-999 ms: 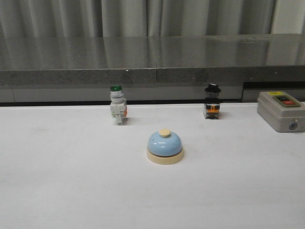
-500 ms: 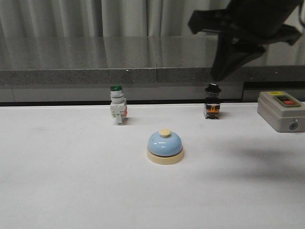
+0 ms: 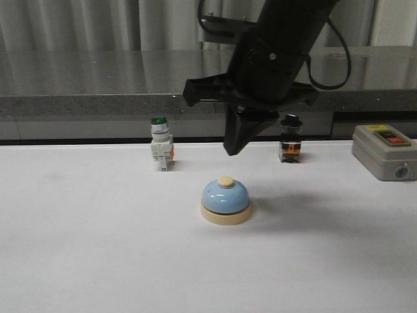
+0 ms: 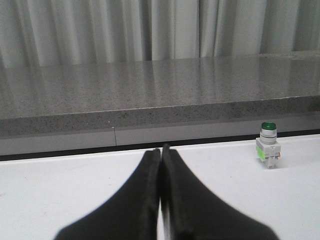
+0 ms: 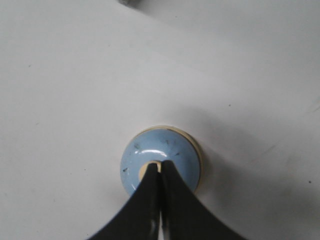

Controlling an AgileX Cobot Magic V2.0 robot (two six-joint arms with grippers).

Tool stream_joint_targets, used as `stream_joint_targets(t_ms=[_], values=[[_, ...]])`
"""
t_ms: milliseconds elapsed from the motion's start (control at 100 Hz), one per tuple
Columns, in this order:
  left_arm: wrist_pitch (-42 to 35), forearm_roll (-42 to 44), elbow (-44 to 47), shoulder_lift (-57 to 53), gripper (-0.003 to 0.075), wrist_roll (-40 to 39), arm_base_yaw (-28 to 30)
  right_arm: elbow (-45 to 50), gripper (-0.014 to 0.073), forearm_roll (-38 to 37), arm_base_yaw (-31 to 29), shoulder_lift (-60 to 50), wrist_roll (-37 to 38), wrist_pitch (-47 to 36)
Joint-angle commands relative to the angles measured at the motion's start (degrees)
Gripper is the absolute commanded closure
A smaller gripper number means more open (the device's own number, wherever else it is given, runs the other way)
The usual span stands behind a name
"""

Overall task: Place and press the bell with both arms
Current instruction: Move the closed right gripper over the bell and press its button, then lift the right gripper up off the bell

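Note:
The bell (image 3: pixel 225 201), a light-blue dome with a cream base and a cream button on top, stands on the white table near the middle. My right gripper (image 3: pixel 231 152) is shut and empty. It points down and hangs a short way above the bell's button, apart from it. In the right wrist view the shut tips (image 5: pixel 159 163) line up over the button of the bell (image 5: pixel 160 156). My left gripper (image 4: pixel 161 149) is shut and empty, well above the table on the left, and is out of the front view.
A green-capped white switch (image 3: pixel 160 145) stands behind the bell to the left and also shows in the left wrist view (image 4: pixel 268 152). A black-knobbed switch (image 3: pixel 290 143) stands behind to the right. A grey button box (image 3: pixel 384 152) sits at the right edge. A grey ledge (image 3: pixel 98 98) runs along the back.
My right arm has come into view from the upper right and moved left and down to hang over the bell. The bell has not moved.

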Motion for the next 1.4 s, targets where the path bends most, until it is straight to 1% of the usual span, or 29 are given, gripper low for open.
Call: stream_joint_targets(t_ms=[0, 420, 700, 850, 969, 1159, 1389], values=[[-4.9, 0.0, 2.3, -1.5, 0.0739, -0.6, 0.0, -2.4, 0.0654, 0.3, 0.5, -2.0, -0.7, -1.1], [-4.9, 0.0, 2.3, -1.5, 0.0739, -0.6, 0.0, -2.4, 0.0654, 0.3, 0.6, -1.3, -0.7, -1.2], [-4.9, 0.0, 2.3, -1.5, 0.074, -0.6, 0.0, -2.4, 0.0654, 0.3, 0.6, 2.5, -0.7, -1.1], [-4.9, 0.0, 2.3, -1.5, 0.074, -0.6, 0.0, -2.4, 0.0654, 0.3, 0.6, 2.0, -0.7, -0.8], [-4.9, 0.0, 2.3, -1.5, 0.074, -0.6, 0.0, -2.4, 0.0654, 0.0, 0.6, -0.5, -0.7, -0.4], [-4.9, 0.0, 2.3, -1.5, 0.074, -0.6, 0.0, -2.3, 0.0654, -2.5, -0.1, -7.7, -0.7, 1.1], [-4.9, 0.0, 2.3, -1.5, 0.074, -0.6, 0.0, 1.2, 0.0654, -5.1, -4.0, -19.3, -0.7, 1.2]])
